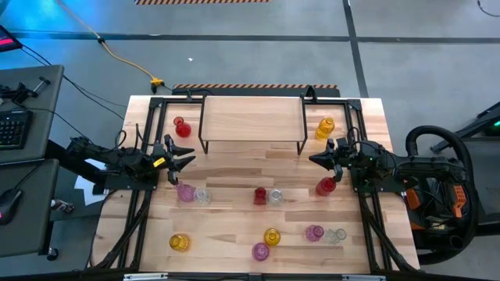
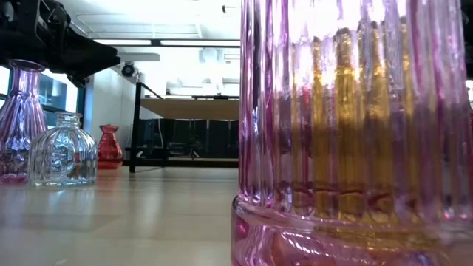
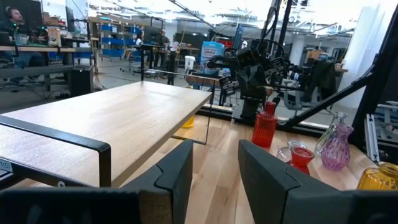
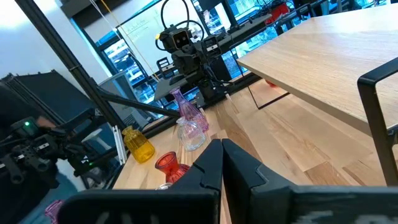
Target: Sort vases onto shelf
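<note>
Two dark, matte black jointed arms, left gripper [image 1: 185, 162] of angular black plastic fingers with a small yellow marking behind them, right gripper [image 1: 316, 160] alike, bundled black cables along each arm, green indicator light on the right.

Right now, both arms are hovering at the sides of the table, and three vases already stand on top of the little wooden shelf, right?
Not quite. The shelf has nothing on its top; the high view shows its wooden surface bare. All the vases are on the table around it, such as the red vase and the yellow vase beside its legs. The arms are indeed at the two sides of the table.
</note>
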### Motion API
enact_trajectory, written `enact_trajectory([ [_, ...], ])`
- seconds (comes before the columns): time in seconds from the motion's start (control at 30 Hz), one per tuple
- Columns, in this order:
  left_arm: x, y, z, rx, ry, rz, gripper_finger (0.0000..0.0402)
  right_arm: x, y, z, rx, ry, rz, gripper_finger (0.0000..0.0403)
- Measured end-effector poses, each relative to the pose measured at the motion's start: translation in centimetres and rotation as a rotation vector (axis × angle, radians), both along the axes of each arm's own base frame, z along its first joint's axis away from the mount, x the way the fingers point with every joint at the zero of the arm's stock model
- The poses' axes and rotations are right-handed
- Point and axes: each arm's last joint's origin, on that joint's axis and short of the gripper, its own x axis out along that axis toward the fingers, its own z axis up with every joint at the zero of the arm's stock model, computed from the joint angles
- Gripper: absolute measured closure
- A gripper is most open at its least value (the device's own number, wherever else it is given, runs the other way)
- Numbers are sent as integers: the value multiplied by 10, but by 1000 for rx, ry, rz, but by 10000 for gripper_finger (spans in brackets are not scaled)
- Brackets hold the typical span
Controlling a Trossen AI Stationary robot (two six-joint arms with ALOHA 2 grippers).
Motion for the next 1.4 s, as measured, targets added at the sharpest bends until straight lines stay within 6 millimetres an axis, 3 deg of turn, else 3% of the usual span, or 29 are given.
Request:
enact_trajectory([
  [1.4, 0, 0, 0, 0, 0, 0, 282, 0, -1, 0, 38, -1, -23, 403],
])
